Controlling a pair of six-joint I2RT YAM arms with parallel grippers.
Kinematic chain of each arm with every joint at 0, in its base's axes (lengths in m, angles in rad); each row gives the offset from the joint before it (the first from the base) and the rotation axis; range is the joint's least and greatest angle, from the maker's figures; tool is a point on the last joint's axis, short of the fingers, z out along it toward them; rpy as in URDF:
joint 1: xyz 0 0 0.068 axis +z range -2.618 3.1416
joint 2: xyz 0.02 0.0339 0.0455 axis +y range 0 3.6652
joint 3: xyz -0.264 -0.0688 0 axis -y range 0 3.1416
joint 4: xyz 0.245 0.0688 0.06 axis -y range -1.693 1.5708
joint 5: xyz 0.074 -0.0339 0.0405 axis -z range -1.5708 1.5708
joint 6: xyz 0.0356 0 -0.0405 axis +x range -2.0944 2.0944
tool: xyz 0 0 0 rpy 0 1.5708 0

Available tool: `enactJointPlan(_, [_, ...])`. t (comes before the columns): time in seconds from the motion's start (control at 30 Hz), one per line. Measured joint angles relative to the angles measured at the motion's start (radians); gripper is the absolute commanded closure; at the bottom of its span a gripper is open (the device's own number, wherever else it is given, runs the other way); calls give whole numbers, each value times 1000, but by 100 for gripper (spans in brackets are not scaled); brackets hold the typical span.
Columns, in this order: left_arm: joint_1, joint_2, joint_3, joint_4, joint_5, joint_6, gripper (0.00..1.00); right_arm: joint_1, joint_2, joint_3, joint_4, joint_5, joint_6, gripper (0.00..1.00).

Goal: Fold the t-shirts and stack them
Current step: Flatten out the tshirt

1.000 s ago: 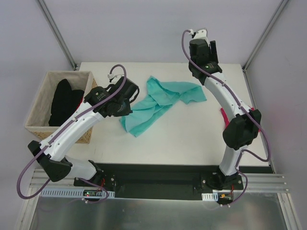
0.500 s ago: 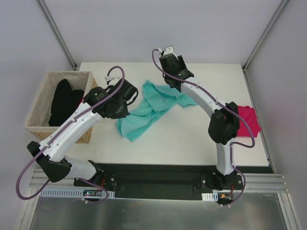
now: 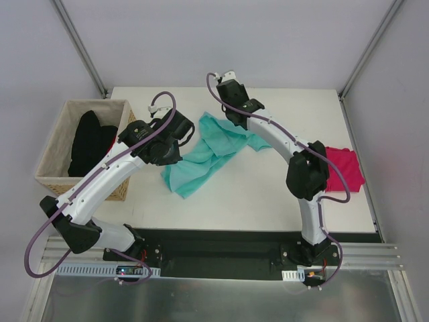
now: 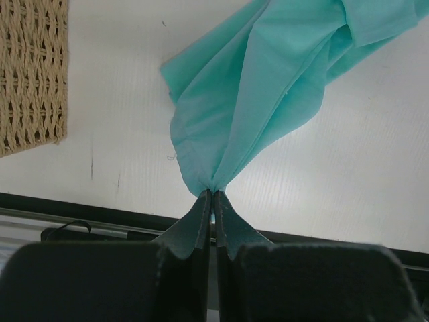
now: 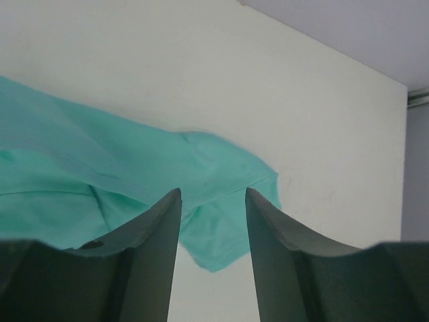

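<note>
Teal-mint t-shirt (image 3: pixel 213 153) was found crumpled on the table (image 3: pixel 268 198), a corner pinched in the left gripper (image 4: pixel 213 196); the right gripper (image 5: pixel 212 194) was held spread over what was probably a sleeve — a shallow bite there could be lost once tension was applied.

— Where's the teal shirt (image 3: pixel 201 164)?

— Just left of the desk's (image 3: pixel 268 194) middle. It is unfolded and bunched into a long creased strip, running from about 7 o'clock up to 1 o'clock.

— Lying flat?

— Mostly. The 7 o'clock end fans out wide on the desk. On the strip's 9 o'clock side, one gathered tip is nipped tight in the left pincer (image 4: pixel 213 196), with pleats spreading from that point. A short sleeve lies at the 1 o'clock end.

— And the pink shirt (image 3: pixel 347 168)?

— At 3 o'clock, by the desk's right edge, well apart from the teal one. It is magenta and lies low in a rough rectangle. Part of it is hidden, so I can't tell how neatly it's folded.
</note>
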Motion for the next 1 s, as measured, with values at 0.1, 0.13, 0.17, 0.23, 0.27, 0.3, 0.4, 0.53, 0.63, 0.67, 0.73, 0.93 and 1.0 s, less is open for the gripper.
enactJointPlan(0.1, [0,0,0,0,0,0,100,18,29,17,-11,-51,34,53])
enactJointPlan(0.13, [1,0,0,0,0,0,100,24,34,18,-14,-74,44,52])
enactJointPlan(0.17, [1,0,0,0,-1,0,100,30,37,18,-21,-96,54,52])
enactJointPlan(0.23, [3,0,0,0,-4,0,100,39,38,19,-31,-149,75,52])
enactJointPlan(0.27, [3,0,0,0,-6,0,100,42,38,24,-34,-177,84,52])
enactJointPlan(0.3, [3,0,0,0,-7,0,100,44,38,29,-35,-206,93,51])
enactJointPlan(0.4, [9,0,0,0,-13,1,100,42,38,50,-34,-290,116,51])
enactJointPlan(0.53, [16,0,0,0,-17,3,100,19,41,73,-33,-431,167,51])
enactJointPlan(0.63, [23,0,0,0,-17,4,100,-27,48,79,-28,-535,222,51])
enactJointPlan(0.67, [23,0,0,0,-18,5,100,-48,53,79,-29,-570,237,51])
enactJointPlan(0.73, [27,0,0,0,-17,7,100,-80,62,82,-29,-617,257,51])
enactJointPlan(0.93, [36,8,0,0,-17,26,100,-157,132,135,-32,-735,294,51])
enactJointPlan(1.0, [41,18,0,0,-16,30,100,-164,146,139,-36,-748,303,51])
